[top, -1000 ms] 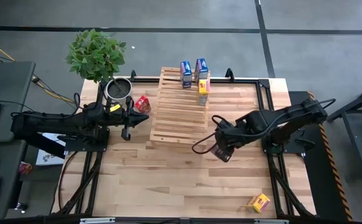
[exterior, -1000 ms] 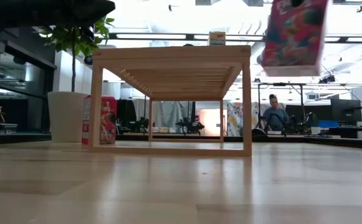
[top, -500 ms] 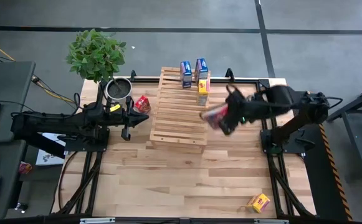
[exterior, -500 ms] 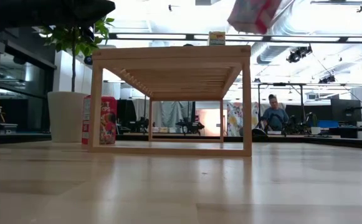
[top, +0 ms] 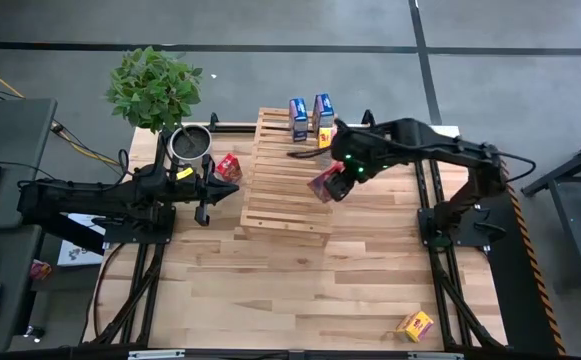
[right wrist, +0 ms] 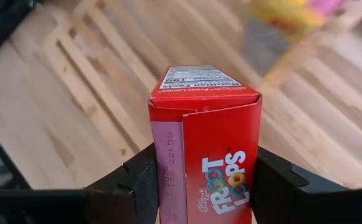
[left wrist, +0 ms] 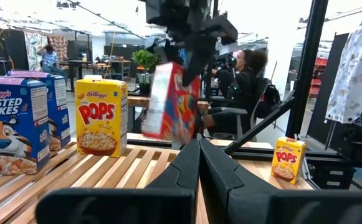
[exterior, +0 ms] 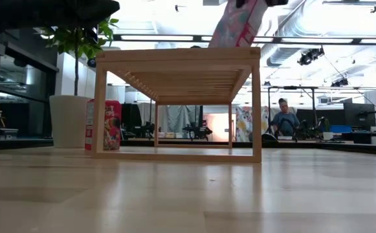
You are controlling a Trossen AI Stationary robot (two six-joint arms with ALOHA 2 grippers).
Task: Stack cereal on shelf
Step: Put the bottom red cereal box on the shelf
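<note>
My right gripper [top: 334, 178] is shut on a red cereal box [top: 322, 186] in the air over the right part of the pale slatted shelf [top: 280, 190]. The box also shows in the low view [exterior: 237, 23] and the left wrist view [left wrist: 171, 102]. Two blue boxes [top: 298, 118] [top: 323, 108] and a yellow box [top: 325, 141] stand on the shelf's far step. A second red box [top: 229, 166] stands on the table left of the shelf. Another yellow box [top: 416, 325] lies near the table's near right corner. My left gripper [top: 206, 192] is shut and empty, left of the shelf. My right gripper pinches the red box between its two fingers [right wrist: 142, 180], one on each of two opposite sides [right wrist: 168, 186], at the end nearest the wrist. The box is lifted clear above the shelf and tilted, its free end [right wrist: 200, 78] pointing away from the fingers.
A potted plant [top: 155, 85] stands at the table's far left. Bare tabletop [top: 270, 290] lies on the near side of the shelf. A person sits in the room behind the table [exterior: 285, 120].
My right gripper has risen from over the table by the shelf's near right corner. It has carried the red box toward the far edge and then left, over the shelf. The arm has swung round and the box has tipped from upright to slanted.
</note>
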